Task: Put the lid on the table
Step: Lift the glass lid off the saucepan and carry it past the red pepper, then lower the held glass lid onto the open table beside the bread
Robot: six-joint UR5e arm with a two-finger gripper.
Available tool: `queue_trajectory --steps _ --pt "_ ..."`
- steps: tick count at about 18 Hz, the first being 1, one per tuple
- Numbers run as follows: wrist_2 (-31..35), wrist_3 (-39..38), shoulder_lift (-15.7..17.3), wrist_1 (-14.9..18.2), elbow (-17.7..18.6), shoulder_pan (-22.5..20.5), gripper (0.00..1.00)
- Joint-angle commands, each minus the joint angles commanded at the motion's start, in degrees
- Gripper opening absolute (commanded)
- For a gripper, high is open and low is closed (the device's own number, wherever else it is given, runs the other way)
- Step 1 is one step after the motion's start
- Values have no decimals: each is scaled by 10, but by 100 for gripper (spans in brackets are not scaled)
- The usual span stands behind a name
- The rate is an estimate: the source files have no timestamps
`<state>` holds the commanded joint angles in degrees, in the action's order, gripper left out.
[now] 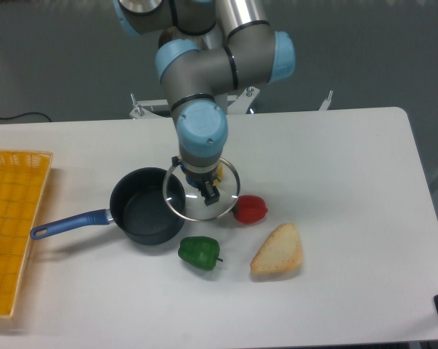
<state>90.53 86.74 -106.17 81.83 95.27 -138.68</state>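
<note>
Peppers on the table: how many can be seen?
2. The green pepper lies in front of the pot. The red pepper lies right of the lid, behind the bread. The arm may hide others.

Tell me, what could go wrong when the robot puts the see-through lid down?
The lid hangs from the gripper, part over the pot and close to the red pepper. Lowered right here, it might catch the pot's rim or land on the pepper and tip. The gripper holds only the small knob, so the glass could perhaps slip and bang on the table.
</note>
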Motion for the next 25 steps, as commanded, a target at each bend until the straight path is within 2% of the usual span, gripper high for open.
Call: queue_trajectory --steps 10,17,20,25 --pt "18 78 -2 -3 1 -66 48" --pt "16 128 -19 -8 -3 -101 47" --pt "16 154 -27 -38 -1 -120 47" --pt "17 183 -40 -52 -2 -141 47"
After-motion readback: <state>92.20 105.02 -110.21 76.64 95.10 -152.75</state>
